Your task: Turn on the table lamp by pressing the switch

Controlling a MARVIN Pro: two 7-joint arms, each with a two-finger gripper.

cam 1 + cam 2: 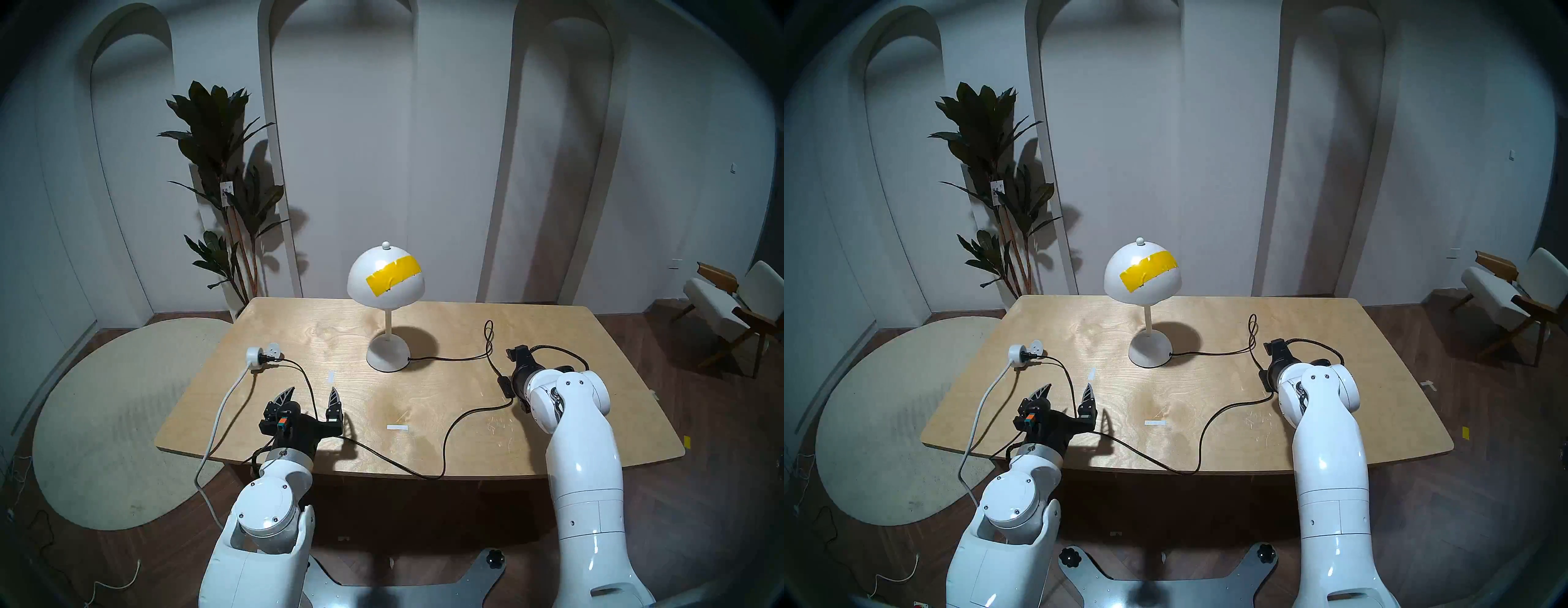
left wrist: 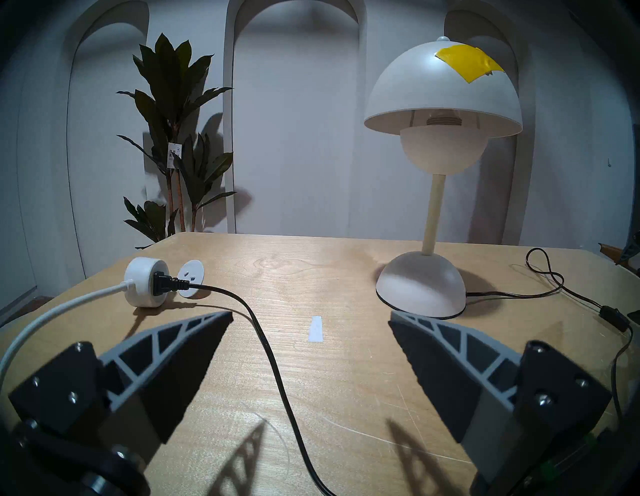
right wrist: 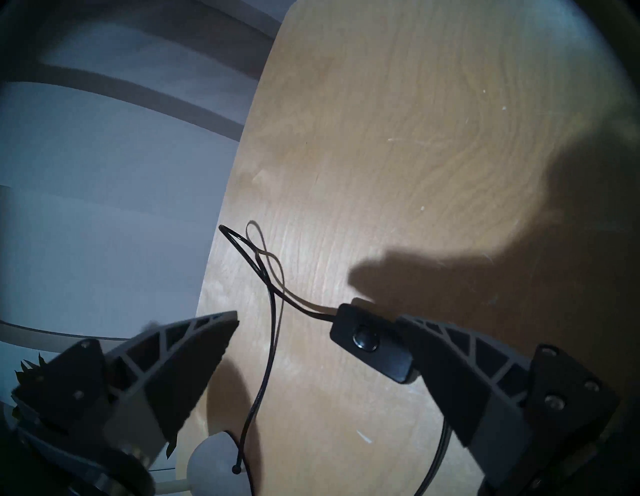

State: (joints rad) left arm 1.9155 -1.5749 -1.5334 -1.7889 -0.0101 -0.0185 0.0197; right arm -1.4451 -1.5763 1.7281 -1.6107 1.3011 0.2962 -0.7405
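The white table lamp (image 1: pixel 386 280) with a yellow tape strip stands unlit at the table's back middle; it also shows in the left wrist view (image 2: pixel 443 86). Its black cord (image 1: pixel 449 358) runs right to a black inline switch (image 3: pixel 372 341) with a round button, lying flat on the table (image 1: pixel 504 384). My right gripper (image 3: pixel 318 318) is open and points left and slantingly down near the switch, which lies by its right finger (image 3: pixel 460 367); I cannot tell if they touch. My left gripper (image 1: pixel 312 390) is open and empty near the front left edge.
A round white socket (image 1: pixel 259 356) with the black plug in it and a white cable sits at the table's left. The cord loops over the front edge. White tape marks (image 1: pixel 396 427) lie on the wooden table (image 1: pixel 551 433). A plant (image 1: pixel 225 178) and a chair (image 1: pixel 729 305) stand beyond.
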